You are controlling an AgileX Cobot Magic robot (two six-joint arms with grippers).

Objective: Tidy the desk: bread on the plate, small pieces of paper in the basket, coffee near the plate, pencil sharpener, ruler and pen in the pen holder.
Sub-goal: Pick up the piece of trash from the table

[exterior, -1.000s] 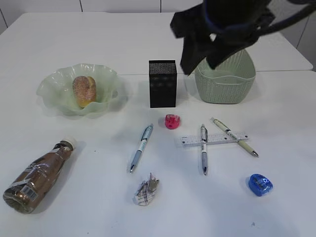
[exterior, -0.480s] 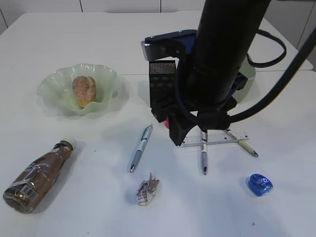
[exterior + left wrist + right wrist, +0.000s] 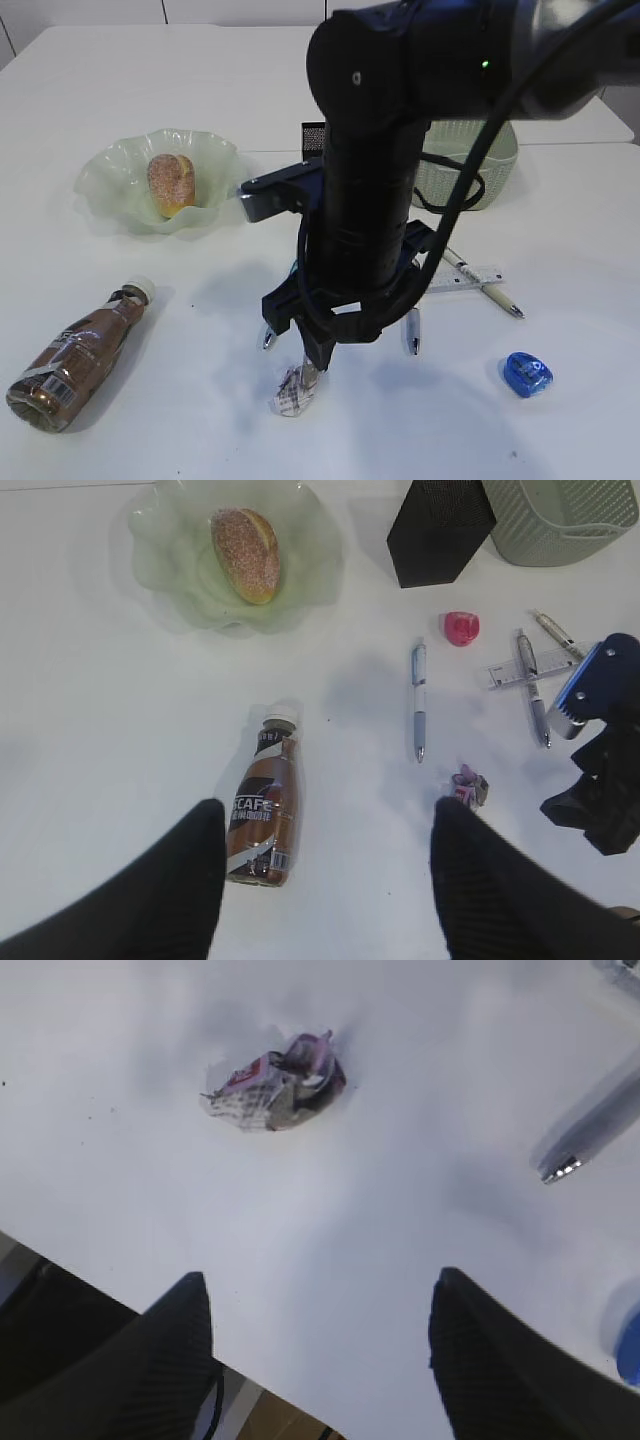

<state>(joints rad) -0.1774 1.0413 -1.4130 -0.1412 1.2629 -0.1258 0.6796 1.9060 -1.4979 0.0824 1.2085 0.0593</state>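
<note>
The bread [image 3: 171, 183] lies in the wavy green plate [image 3: 110, 160]. The coffee [image 3: 75, 355] lies on its side at the front left of the desk [image 3: 150, 440]. A crumpled piece of paper [image 3: 295, 392] rests near the front, and my right gripper [image 3: 318, 1280] hangs open just above and beside it. The ruler [image 3: 470, 277], several pens [image 3: 419, 700], a blue pencil sharpener [image 3: 526, 373] and a pink one [image 3: 461, 628] lie loose. My right arm hides most of the pen holder [image 3: 440, 525]. My left gripper [image 3: 327, 805] is open and high, holding nothing.
The basket [image 3: 490, 160] stands at the back right, partly behind my right arm [image 3: 370, 200]. In the right wrist view the desk's front edge [image 3: 150, 1310] runs close under the fingers, and a pen tip [image 3: 590, 1130] lies off to the right.
My right arm has swung from above the basket forward and down to the crumpled paper, and its jaws have widened. The left gripper has stayed as it was.
</note>
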